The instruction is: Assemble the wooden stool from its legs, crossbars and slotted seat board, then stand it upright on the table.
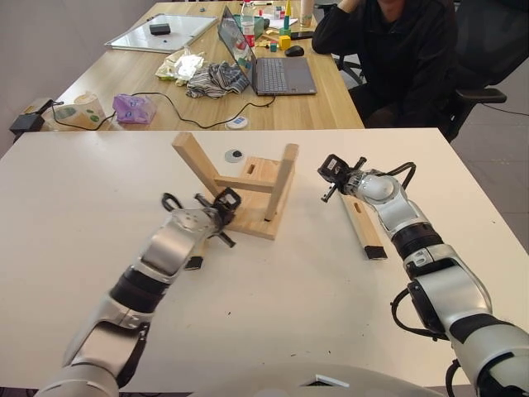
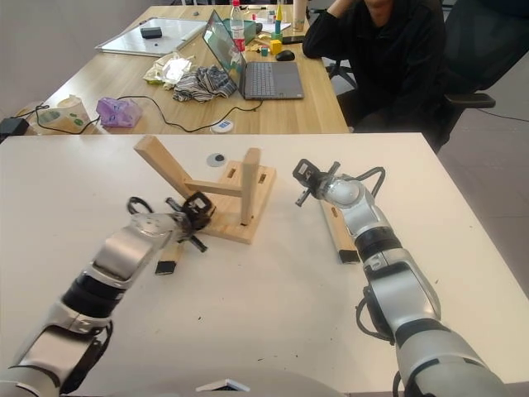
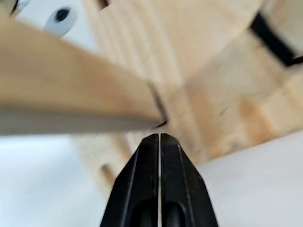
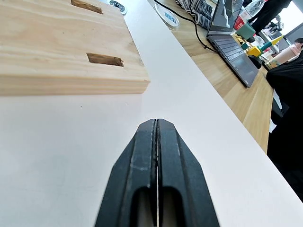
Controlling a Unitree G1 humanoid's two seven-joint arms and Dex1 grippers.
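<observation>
The left tool (image 3: 159, 137) is shut tight with nothing in it. It sits right at the near left corner of the seat (image 1: 252, 219). Under that forearm lies a wooden piece with a black end (image 1: 195, 262); I cannot tell which part it is.

The seat lies flat in the middle of the tabletop (image 1: 99, 215), underside up. Two legs stand in it: one leg (image 1: 194, 161) leans to the left, the other leg (image 1: 283, 182) is almost upright. A crossbar (image 1: 244, 184) joins them. The slots on the far side of the seat are open.

The right tool (image 4: 156, 122) is also shut and empty, low over the tabletop, just to the right of the seat and apart from it. A loose leg (image 1: 368, 236) lies flat under the right forearm. Its long axis runs from the robot toward the far edge. The right arm is much nearer to it, but I think the tool is past its far end, so it must open and draw toward the robot to take it.
</observation>
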